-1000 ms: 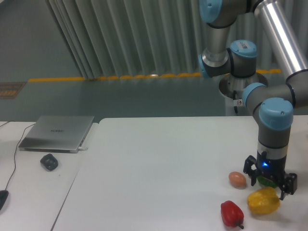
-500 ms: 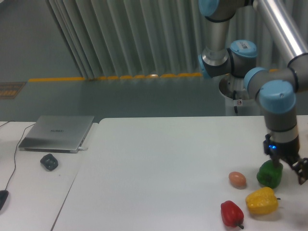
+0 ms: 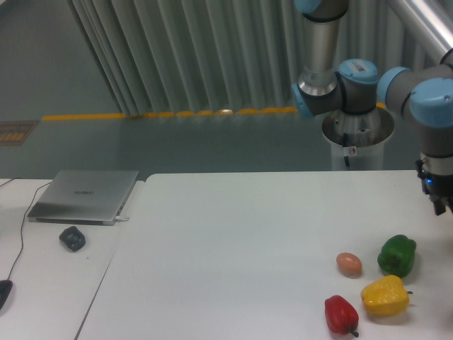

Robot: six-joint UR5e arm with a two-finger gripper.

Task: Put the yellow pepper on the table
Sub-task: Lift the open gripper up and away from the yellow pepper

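Observation:
The yellow pepper (image 3: 385,295) lies on the white table (image 3: 233,248) near its front right, glossy and lobed, with nothing holding it. My gripper (image 3: 444,205) is raised well above and to the right of it, at the right edge of the view and partly cut off. It holds nothing, and its jaws look spread.
A green pepper (image 3: 397,256) sits just behind the yellow one, a red pepper (image 3: 340,314) to its left and a brown egg (image 3: 348,263) behind that. On the left desk are a closed laptop (image 3: 85,195), a dark mouse (image 3: 72,238) and a cable.
My gripper has risen from near the yellow pepper and moved up and to the right, leaving the pepper lying on the table. The green pepper is now uncovered.

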